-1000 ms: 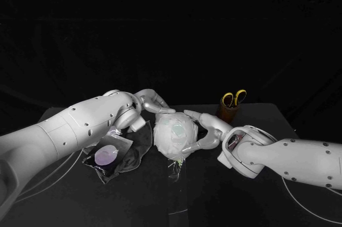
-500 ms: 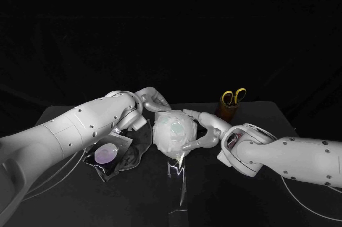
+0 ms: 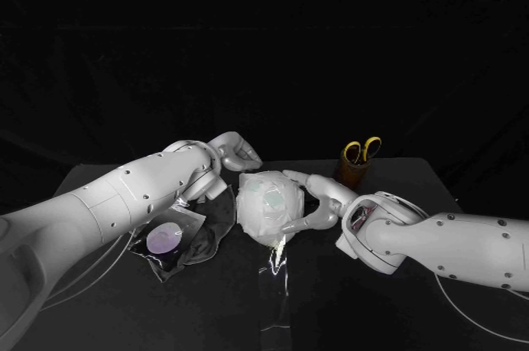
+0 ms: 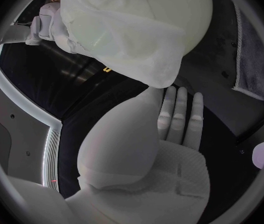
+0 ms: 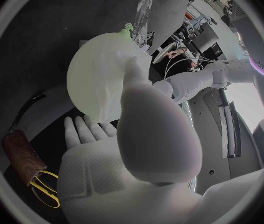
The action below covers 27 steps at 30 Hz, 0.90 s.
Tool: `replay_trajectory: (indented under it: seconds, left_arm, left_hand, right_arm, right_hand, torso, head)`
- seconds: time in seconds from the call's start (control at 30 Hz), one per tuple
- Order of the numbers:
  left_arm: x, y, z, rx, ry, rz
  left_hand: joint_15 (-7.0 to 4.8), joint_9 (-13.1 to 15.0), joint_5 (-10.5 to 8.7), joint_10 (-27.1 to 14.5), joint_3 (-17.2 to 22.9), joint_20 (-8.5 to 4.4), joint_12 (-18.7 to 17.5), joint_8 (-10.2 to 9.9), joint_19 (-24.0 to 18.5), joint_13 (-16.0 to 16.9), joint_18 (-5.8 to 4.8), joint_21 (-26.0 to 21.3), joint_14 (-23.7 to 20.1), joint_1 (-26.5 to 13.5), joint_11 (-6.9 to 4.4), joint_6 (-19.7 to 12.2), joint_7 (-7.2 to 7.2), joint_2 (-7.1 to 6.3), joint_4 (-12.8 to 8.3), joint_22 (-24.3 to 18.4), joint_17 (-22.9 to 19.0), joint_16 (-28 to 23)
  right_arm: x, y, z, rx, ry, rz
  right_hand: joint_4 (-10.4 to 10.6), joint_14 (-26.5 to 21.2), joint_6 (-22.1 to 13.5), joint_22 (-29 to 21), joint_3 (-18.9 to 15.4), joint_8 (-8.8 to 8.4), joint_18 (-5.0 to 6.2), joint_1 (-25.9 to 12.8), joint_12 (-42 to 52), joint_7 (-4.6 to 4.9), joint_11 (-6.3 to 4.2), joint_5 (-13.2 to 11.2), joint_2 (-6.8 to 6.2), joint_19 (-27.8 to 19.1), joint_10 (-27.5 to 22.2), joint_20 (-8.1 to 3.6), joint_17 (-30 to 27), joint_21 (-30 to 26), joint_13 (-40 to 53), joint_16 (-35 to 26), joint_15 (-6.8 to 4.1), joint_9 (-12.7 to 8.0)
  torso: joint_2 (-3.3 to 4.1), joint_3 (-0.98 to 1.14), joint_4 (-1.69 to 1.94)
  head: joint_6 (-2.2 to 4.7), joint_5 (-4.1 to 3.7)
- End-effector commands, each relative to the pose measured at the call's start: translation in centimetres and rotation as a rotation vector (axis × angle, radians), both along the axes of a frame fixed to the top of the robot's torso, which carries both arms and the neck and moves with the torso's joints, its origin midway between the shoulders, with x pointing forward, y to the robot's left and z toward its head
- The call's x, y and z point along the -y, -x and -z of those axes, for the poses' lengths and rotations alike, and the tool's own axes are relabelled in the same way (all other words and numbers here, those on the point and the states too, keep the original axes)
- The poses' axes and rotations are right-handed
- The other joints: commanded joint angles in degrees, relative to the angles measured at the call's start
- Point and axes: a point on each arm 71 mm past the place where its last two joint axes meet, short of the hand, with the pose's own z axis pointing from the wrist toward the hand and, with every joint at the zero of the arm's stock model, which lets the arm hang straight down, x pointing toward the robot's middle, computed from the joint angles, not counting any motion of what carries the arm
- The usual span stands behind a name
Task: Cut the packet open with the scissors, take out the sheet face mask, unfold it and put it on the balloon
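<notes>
The right hand [image 3: 319,202] cradles the balloon [image 3: 270,206] over the middle of the bench [image 3: 408,175], fingers clamped round its side, mask [image 4: 116,40] draped over it. The left hand [image 3: 234,154] sits at the balloon's top, fingers curled, gripping nothing. The packet [image 3: 167,240] lies beside the left arm.

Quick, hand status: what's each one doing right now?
Left hand: partly closed, fingers bent, holding nothing.
Right hand: holding the balloon.
</notes>
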Motion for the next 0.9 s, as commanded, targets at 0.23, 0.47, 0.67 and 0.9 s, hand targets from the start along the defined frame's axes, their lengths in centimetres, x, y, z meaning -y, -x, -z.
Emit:
replay_trajectory:
  seconds: [0.23, 0.47, 0.67, 0.9]
  left_arm:
    - [-1.8, 0.1, 0.0, -0.078, 0.117, -0.035]
    - [-2.2, 1.7, 0.7, -0.254, 0.137, 0.06]
    - [-2.0, 2.3, 0.9, -0.295, 0.128, 0.09]
    - [-1.7, 2.3, 1.0, -0.296, 0.121, 0.087]
  left_hand:
    - [0.49, -0.2, -0.17, -0.3, 0.5, 0.12, -0.3, -0.7, 0.3, 0.0, 1.08, 0.3, 0.7, -8.9, 0.59, -0.6, 0.66, -2.43, 2.3, -0.1, 0.1, -0.9]
    - [2.05, -0.6, 0.0, -4.0, -15.9, 0.29, -0.3, -2.4, -8.0, 0.0, -1.43, -2.8, -3.5, -25.0, 1.93, -3.2, 2.16, -4.74, 1.9, -2.2, -0.8, -4.1]
    - [2.57, -0.6, -0.03, -5.4, -22.0, 0.33, -0.3, -2.7, -9.4, 0.0, -1.68, -3.2, -5.0, -23.2, 2.38, -4.2, 2.54, -6.73, 2.6, -2.7, -1.2, -5.3]
    - [3.05, -0.7, 0.0, -6.7, -22.8, 0.35, -0.3, -3.2, -10.4, 0.0, -1.73, -3.4, -6.2, -22.5, 2.91, -5.2, 3.18, -7.44, 2.6, -3.0, -1.5, -6.0]
  right_arm:
    - [0.0, 0.0, 0.0, 0.007, 0.014, -0.002]
    - [0.2, -0.1, 0.1, 0.005, 0.018, 0.002]
    - [0.2, -0.1, 0.1, 0.003, 0.02, 0.003]
    - [0.2, -0.1, 0.1, 0.005, 0.018, 0.002]
  right_hand:
    - [0.1, 0.1, 0.1, 0.0, -0.6, 0.17, -0.26, -0.1, 0.2, 7.92, 0.24, -0.1, -0.69, 0.6, 0.2, 0.07, 0.0, 0.2, 0.0, 0.3, 0.35, 0.0]
    - [0.1, -0.1, 0.0, 0.0, -1.0, 0.15, -0.35, -0.2, 0.1, 7.66, 0.35, -0.1, -1.06, 0.7, -0.1, 0.07, 0.0, 0.3, 0.0, 0.2, 0.43, 0.0]
    - [0.1, -0.1, 0.0, 0.0, -1.0, 0.15, -0.35, -0.2, 0.1, 7.66, 0.35, -0.1, -1.06, 0.7, -0.1, 0.07, 0.0, 0.3, 0.0, 0.2, 0.43, 0.0]
    - [0.1, -0.4, -0.6, -0.1, -1.8, -0.02, -0.56, -0.2, 0.1, 6.74, 0.56, -0.1, -1.59, 0.7, -0.6, 0.07, 0.0, 0.3, -0.1, 0.1, 0.58, -0.1]
  torso:
    - [-0.04, 0.03, 0.09]
    - [0.1, -0.08, 0.17]
    - [0.15, -0.1, 0.16]
    - [0.17, -0.01, 0.03]
  head:
    - [0.44, -0.15]
    - [0.56, -0.21]
    - [0.58, 0.03]
    - [0.46, 0.17]
